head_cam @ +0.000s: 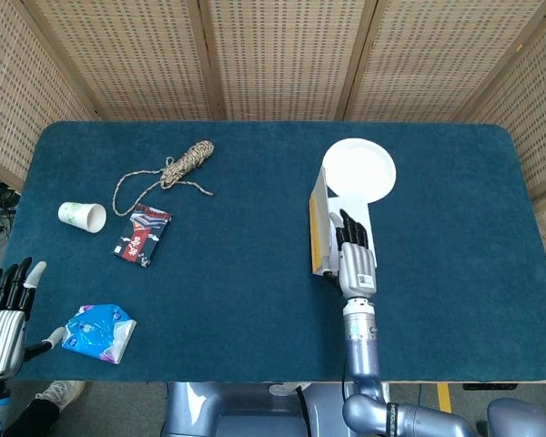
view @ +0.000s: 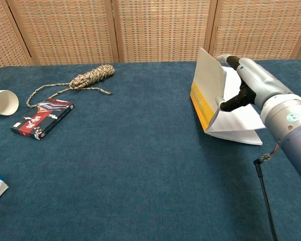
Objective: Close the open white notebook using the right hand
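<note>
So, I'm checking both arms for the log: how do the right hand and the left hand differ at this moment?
The right hand is over the table, its fingers against the half-raised cover of the white notebook; the left hand hangs off the table's near-left corner, touching nothing. The right hand shows in both views, the left hand only in the head view. Both share the same grey build with dark fingers.

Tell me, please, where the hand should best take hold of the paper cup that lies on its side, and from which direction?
Probably the middle of the paper cup's side wall, coming from above with fingers on both sides. It lies on its side on the table with the open mouth toward the right, so the rim is not accessible from above. The left hand is nearer to it.
</note>
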Motion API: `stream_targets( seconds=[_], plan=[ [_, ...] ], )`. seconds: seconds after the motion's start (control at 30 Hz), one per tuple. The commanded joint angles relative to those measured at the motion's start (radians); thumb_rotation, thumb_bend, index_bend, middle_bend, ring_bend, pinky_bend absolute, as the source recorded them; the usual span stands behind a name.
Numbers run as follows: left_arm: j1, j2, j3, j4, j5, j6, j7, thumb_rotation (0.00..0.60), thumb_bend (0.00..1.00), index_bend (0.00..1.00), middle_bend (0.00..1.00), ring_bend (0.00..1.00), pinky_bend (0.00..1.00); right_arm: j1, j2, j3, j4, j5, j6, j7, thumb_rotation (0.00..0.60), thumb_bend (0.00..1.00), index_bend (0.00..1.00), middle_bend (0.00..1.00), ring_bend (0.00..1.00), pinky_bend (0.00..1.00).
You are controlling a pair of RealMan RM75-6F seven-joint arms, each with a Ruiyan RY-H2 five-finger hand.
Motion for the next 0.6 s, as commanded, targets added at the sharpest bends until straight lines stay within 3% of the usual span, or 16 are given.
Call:
stream_targets(
  seconds=[0.03, 0.33, 0.6],
  plan=[
    [0.001, 0.000, 0.000, -0.001, 0.003, 0.002, 0.002, 0.600, 0.07, 0.00, 0.00, 0.00, 0.00, -0.011, 0.018, 0.000, -0.014, 0.004, 0.006, 0.002, 0.600, 0.59, 0.00, 0.00, 0.00, 0.00],
    [0.008, -0.001, 0.003, -0.007, 0.016, 0.012, 0.015, 0.600, 0.07, 0.00, 0.00, 0.00, 0.00, -0.055, 0.076, -0.025, -0.054, 0.009, 0.020, 0.021, 0.600, 0.59, 0.00, 0.00, 0.00, 0.00],
    [0.016, 0.001, 0.002, -0.006, 0.030, 0.031, 0.013, 0.600, 0.07, 0.00, 0.00, 0.00, 0.00, -0.110, 0.171, -0.086, -0.108, -0.032, 0.009, 0.078, 0.600, 0.56, 0.00, 0.00, 0.00, 0.00]
  ],
)
